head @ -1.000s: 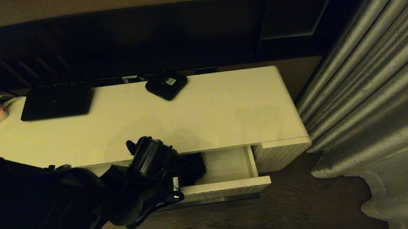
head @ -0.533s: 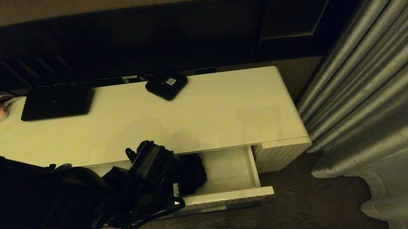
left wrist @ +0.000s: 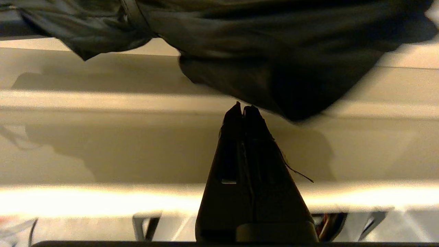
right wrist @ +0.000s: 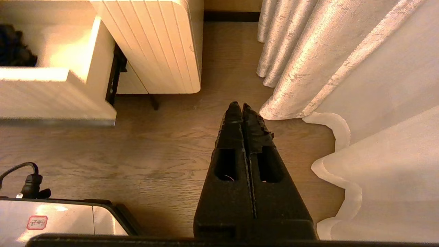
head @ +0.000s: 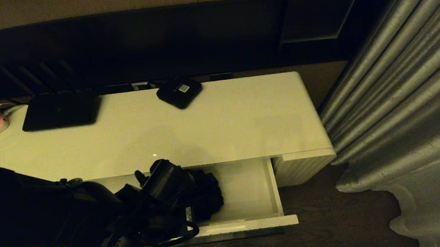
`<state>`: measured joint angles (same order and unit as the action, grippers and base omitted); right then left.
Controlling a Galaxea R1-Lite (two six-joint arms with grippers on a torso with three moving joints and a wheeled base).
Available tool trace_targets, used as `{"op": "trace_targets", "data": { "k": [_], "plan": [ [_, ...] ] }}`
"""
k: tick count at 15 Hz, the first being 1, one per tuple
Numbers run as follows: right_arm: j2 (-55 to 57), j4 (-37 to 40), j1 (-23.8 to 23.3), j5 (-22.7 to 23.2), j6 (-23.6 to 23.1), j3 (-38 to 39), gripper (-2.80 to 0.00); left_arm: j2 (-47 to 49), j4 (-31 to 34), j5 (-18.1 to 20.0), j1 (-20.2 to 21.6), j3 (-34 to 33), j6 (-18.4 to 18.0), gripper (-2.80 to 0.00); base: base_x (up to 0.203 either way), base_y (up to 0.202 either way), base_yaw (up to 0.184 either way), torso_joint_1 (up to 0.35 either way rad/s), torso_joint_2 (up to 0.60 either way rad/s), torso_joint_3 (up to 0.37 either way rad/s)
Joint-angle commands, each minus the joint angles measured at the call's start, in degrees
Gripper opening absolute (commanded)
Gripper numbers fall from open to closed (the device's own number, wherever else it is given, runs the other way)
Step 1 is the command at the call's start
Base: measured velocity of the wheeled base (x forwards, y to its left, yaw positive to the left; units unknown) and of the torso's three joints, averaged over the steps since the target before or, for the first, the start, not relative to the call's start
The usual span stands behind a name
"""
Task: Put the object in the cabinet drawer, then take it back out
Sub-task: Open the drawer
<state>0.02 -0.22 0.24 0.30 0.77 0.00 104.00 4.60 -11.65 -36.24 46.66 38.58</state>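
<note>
A: Reaching into the open cabinet drawer (head: 250, 224) from the robot's left, the left gripper (left wrist: 242, 108) sits low over the drawer's left half. Fingers?

B: Pressed together tip to tip, in the left wrist view. Whether they pinch any fabric cannot be told; the tips lie just beside the cloth's edge.

A: And the umbrella (head: 209, 190)?

B: Inside the drawer, near the middle of its length, beside the wrist and partly hidden by it. Its rumpled black fabric fills the upper part of the left wrist view (left wrist: 274, 51), above the pale drawer floor.

A: The drawer itself?

B: Pulled well out from under the cabinet top (head: 223, 119); its right half shows bare pale interior.

A: The right gripper (right wrist: 242, 108)?

B: Parked, fingers clenched on nothing, above the wooden floor (right wrist: 154, 154) near the curtain (right wrist: 343, 68), off the cabinet's right end.

A: On the cabinet top?

B: A flat black router (head: 60, 110) at the rear left edge, and a small black box (head: 179, 92) at the rear edge near the middle.
</note>
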Motion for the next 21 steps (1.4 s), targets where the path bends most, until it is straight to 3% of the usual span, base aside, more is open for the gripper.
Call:
{"op": "trace_targets", "data": {
  "k": [1, 16, 18, 21],
  "plan": [
    [0.06, -0.04, 0.02, 0.05, 0.02, 0.0, -2.8, 0.95, 0.15, 0.14, -0.41, -0.53, 0.26, -2.8, 0.0, 0.0, 0.0, 0.0, 0.0, 0.0],
    [0.06, -0.04, 0.02, 0.05, 0.02, 0.06, -2.8, -3.28, -0.82, -1.26, -0.5, 2.22, 1.57, -2.8, 0.0, 0.0, 0.0, 0.0, 0.0, 0.0],
    [0.06, -0.03, 0.02, 0.05, 0.02, 0.08, -2.8, -4.02, -0.82, -2.23, -0.5, 2.47, 0.49, -2.8, 0.0, 0.0, 0.0, 0.0, 0.0, 0.0],
    [0.06, -0.04, 0.02, 0.05, 0.02, 0.03, -2.8, -6.67, -0.9, -6.75, -0.5, 1.98, -7.15, -2.8, 0.0, 0.0, 0.0, 0.0, 0.0, 0.0]
  ]
}}
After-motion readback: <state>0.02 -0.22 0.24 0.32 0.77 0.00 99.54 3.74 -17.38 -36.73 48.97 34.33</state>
